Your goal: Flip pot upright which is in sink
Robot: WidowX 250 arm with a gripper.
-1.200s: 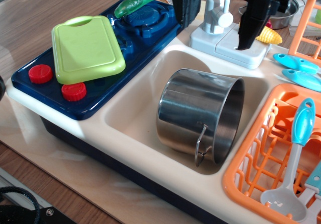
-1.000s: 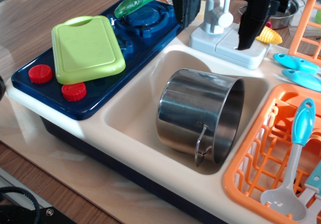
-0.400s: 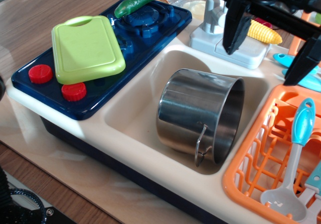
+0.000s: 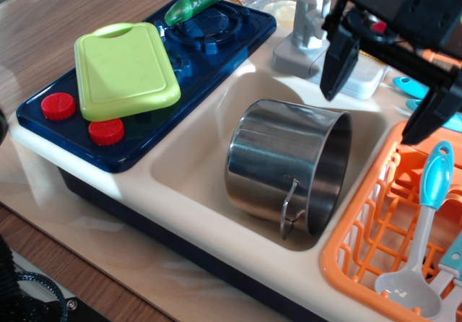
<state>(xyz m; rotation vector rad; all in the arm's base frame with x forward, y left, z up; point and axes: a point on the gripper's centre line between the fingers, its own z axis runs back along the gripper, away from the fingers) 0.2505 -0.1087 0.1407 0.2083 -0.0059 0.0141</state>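
A: The gripper [image 4: 380, 93] is up over the back right corner of the sink [image 4: 198, 145], fingers spread wide and nothing between them. One dark fingertip hangs above the basin's back edge, the other over the near rim of the orange dish rack [image 4: 361, 244].

B: And the pot [image 4: 289, 164]?

A: Lying on its side in the sink, filling most of the right half of the basin. Its open mouth faces the right edge, toward the rack, and its closed bottom faces left. The thin wire handle [image 4: 290, 206] hangs near the rim on the front side.

B: How do you reckon it handles?

A: Thin polished steel, so rigid and probably light, but slick. A round wall like that will want to roll or squirt out of a pinch across the body.

B: So where to grab?

A: I'd go for the rim at the top of the open mouth, one finger inside and one outside the wall. That gives an edge to lever it up onto its bottom. The wire loop looks too thin and loose to trust.

B: Any snag?

A: It sits close to the right wall and the rack, so there is little room for the inner finger.
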